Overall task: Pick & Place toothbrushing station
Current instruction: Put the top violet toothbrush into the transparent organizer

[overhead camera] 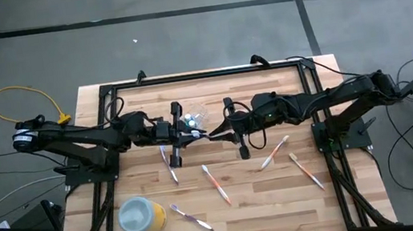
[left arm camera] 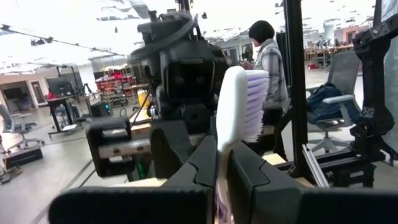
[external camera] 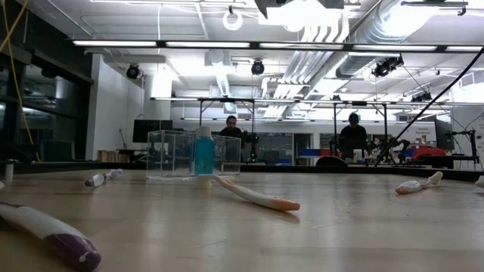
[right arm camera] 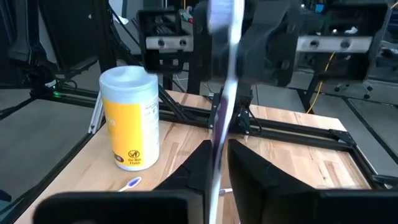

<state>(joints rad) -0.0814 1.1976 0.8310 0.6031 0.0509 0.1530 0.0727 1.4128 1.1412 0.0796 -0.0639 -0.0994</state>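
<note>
Toothbrush, slim white-and-purple plastic (left arm camera: 239,106): held above tabletop (overhead camera: 283,202) centre, left end effector (left arm camera: 221,165) clamped on it, right end effector (right arm camera: 217,165) opening around its handle, arms meeting head-on. Yellow wipes canister: label print unreadable.

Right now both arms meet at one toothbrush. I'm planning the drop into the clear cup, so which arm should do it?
Probably left: the left gripper is shut on the purple toothbrush, and the clear cup sits just beside it.
</note>
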